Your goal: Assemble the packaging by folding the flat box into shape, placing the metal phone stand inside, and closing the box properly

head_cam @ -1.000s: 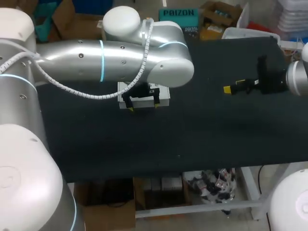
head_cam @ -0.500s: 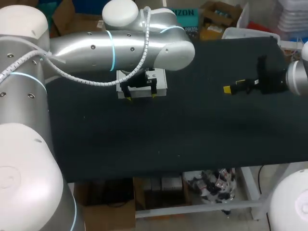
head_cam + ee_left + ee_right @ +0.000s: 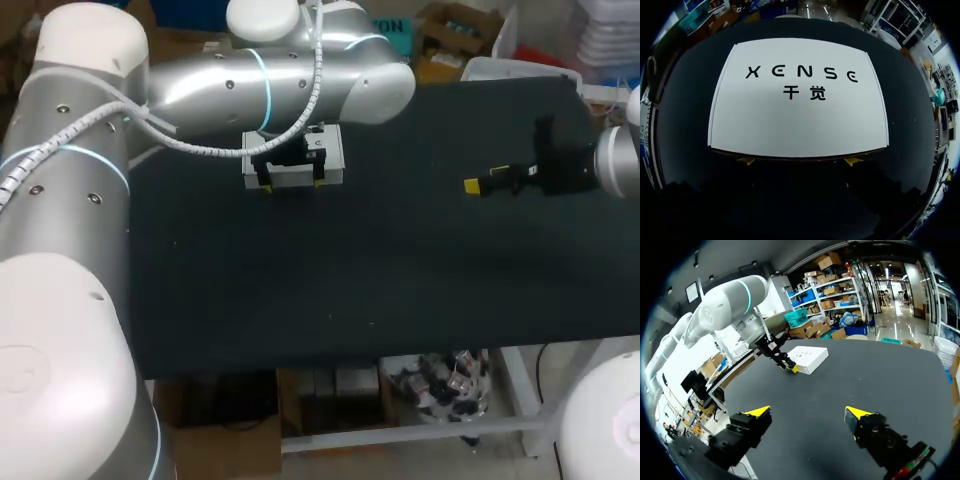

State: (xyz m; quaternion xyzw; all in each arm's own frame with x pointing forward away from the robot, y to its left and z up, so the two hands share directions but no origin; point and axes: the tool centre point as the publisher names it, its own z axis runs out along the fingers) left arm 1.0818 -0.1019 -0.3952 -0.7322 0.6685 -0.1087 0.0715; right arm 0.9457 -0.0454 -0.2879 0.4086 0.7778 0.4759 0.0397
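Two fingers of left gripper [image 3: 799, 161] spread wide, gripping nothing, set against white box [image 3: 799, 100] near edge, table's far left. Push with both tips even, lest it pivot. Right gripper [image 3: 807, 415] parted, empty.

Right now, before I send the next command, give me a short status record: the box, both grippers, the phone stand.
box: white printed box, lying flat on the black table, far-left area, looks closed
left gripper: open, yellow tips at the box's near edge, one toward each end, not clamping it
right gripper: open, empty, above bare table at the right side, well apart from the box
phone stand: not visible in any view
box contents: cannot tell
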